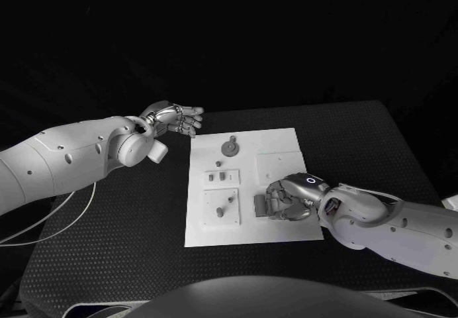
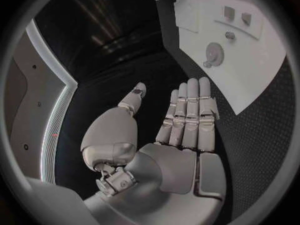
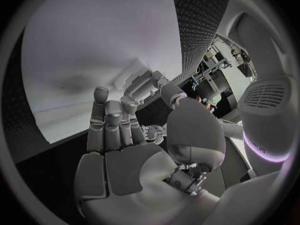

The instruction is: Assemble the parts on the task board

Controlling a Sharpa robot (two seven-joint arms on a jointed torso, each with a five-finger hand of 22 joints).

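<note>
The white board [image 1: 250,189] lies in the middle of the black table [image 1: 114,252], with small grey parts [image 1: 222,176] standing in its recesses and a round part [image 1: 230,146] near its far end. The right hand [image 1: 286,199] is held above the board's near right portion, fingers curled beside a grey block [image 1: 259,205]; whether it grips anything, I cannot tell. The left hand [image 1: 177,119] hovers off the board's far left corner, fingers straight and holding nothing.
</note>
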